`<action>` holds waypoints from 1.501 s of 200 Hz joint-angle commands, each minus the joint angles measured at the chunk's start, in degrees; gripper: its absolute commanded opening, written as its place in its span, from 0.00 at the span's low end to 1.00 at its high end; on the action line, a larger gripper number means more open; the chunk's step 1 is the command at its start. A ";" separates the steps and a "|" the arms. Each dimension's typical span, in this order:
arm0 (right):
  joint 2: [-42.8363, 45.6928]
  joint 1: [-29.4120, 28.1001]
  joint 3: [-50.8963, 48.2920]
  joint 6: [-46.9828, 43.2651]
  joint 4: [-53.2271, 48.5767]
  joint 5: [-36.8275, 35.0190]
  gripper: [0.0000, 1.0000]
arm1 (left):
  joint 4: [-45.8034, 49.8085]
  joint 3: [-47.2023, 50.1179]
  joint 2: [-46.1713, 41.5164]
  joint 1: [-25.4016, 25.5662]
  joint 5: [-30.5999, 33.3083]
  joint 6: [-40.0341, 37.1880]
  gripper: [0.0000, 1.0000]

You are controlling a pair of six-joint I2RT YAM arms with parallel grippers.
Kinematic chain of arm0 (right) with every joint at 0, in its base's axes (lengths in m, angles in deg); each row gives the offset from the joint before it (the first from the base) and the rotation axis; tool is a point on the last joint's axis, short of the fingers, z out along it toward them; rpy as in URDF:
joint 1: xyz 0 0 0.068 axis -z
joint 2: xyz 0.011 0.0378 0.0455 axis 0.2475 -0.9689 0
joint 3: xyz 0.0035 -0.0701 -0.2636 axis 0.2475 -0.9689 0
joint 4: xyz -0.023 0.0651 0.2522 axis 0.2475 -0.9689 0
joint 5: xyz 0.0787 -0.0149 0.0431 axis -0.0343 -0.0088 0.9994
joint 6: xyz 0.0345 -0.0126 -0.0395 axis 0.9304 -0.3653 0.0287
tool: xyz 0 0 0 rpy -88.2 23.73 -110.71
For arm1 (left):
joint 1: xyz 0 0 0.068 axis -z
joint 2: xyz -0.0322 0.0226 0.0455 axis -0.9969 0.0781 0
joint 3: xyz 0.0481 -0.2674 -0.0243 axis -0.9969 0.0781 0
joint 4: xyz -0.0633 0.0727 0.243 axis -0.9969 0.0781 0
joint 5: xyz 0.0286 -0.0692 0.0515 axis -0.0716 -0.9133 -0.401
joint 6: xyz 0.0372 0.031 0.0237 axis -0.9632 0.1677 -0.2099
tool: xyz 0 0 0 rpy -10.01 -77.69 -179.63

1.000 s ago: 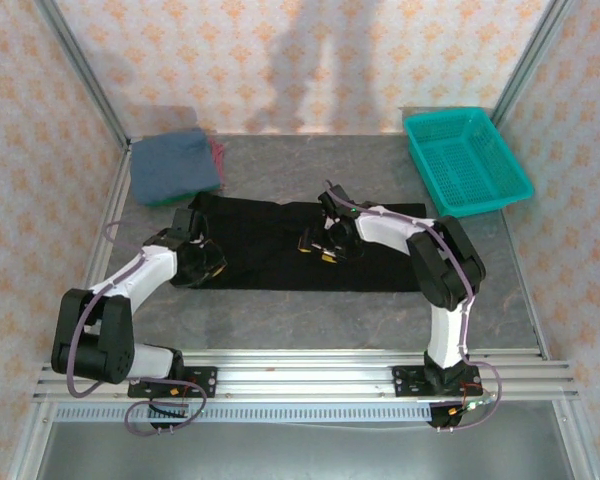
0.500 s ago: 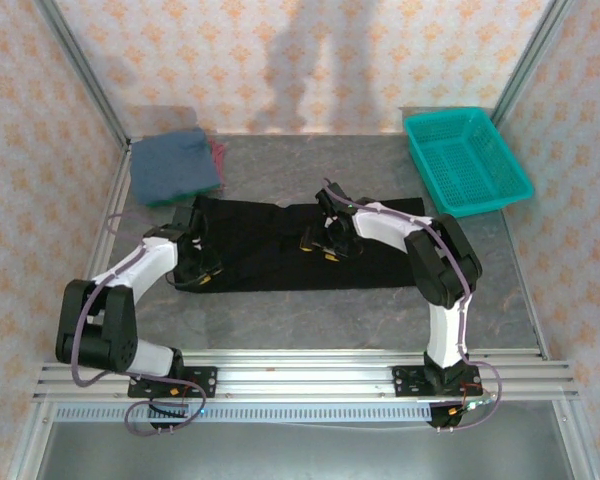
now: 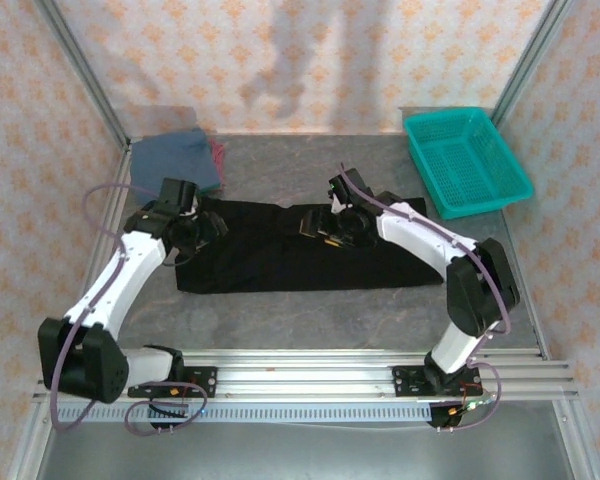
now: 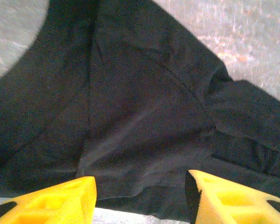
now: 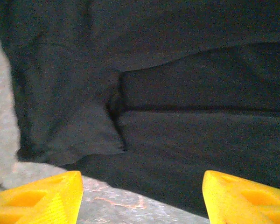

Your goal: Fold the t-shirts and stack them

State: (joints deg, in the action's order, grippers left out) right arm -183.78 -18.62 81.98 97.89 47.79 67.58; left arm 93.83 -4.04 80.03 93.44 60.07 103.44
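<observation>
arms [image 3: 120, 280]: white links, black joints | cables [image 3: 93, 196]: purple, looped | gripper fingers [image 4: 51, 200]: yellow, hollowed | bases [image 3: 175, 384]: black

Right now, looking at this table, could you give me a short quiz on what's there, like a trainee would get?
1. True or false: the basket holds a shirt.
2. Where does the blue shirt lie? A) at the far left corner of the table; B) in the basket; C) at the near right edge.
3. What colour is the spread-out shirt beneath the left gripper?
Key: 1 false; 2 A; 3 black.
</observation>
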 commanded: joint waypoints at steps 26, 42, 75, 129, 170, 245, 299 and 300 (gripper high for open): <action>-9.49 -6.71 2.33 2.84 8.48 5.06 0.58 | -5.24 -2.37 11.57 1.31 1.94 -0.96 0.52; -12.28 -8.62 3.70 6.25 12.14 4.99 0.52 | -5.72 -4.29 14.77 1.30 3.34 -0.71 0.51; -18.55 -11.39 7.73 11.11 14.18 2.28 0.38 | -5.96 -5.88 21.24 1.12 7.37 1.20 0.50; -24.71 -13.19 14.25 10.78 -6.48 -12.53 0.25 | -3.10 -5.81 27.50 -0.29 14.53 0.80 0.49; -22.85 -13.54 10.31 13.26 -15.79 -20.61 0.15 | -0.67 -6.21 30.36 -1.15 18.95 -0.83 0.48; -15.90 -13.54 6.12 17.35 -13.93 -19.66 0.18 | 1.07 -9.17 32.66 -1.46 21.26 -2.83 0.47; -4.50 -11.89 8.06 14.94 -8.13 -13.47 0.56 | -0.91 -12.88 21.47 -0.99 8.70 -3.47 0.54; -4.25 -11.80 8.09 14.66 -8.31 -13.47 0.56 | -0.69 -13.14 21.27 -0.98 8.52 -3.57 0.55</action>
State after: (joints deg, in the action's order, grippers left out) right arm -195.41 -31.56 87.36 114.76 41.51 53.13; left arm 92.39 -12.89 108.62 92.83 72.68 100.82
